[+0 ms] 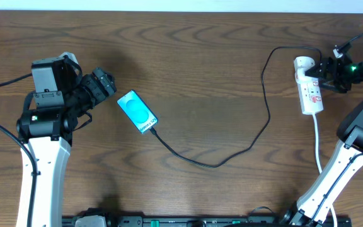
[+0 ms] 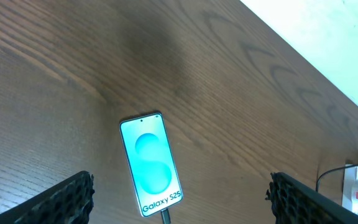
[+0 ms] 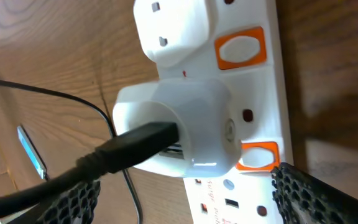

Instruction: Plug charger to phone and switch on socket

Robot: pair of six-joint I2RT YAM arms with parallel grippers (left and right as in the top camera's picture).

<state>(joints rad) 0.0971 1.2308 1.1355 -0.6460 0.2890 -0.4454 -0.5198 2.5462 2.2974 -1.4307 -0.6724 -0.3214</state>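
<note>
Charger (image 1: 213,165) links phone (image 1: 137,111) and socket (image 1: 312,98), but the right arm's spread empty fingers (image 3: 319,196) might knock its plug (image 3: 185,118) loose

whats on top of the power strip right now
Two white blocks sit on the socket: a far plug and a near adapter, with the black charger cable entering the adapter's side. Orange switches show beside them. The outlets and pins under both are covered.

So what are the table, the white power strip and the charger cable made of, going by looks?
The table looks like wood or wood-look laminate, matte, with brown grain lines. The power strip looks like white moulded plastic, glossy, with soft highlights. The charger cable is black, probably with a rubbery plastic sheath: smooth and lying in loose curves.
</note>
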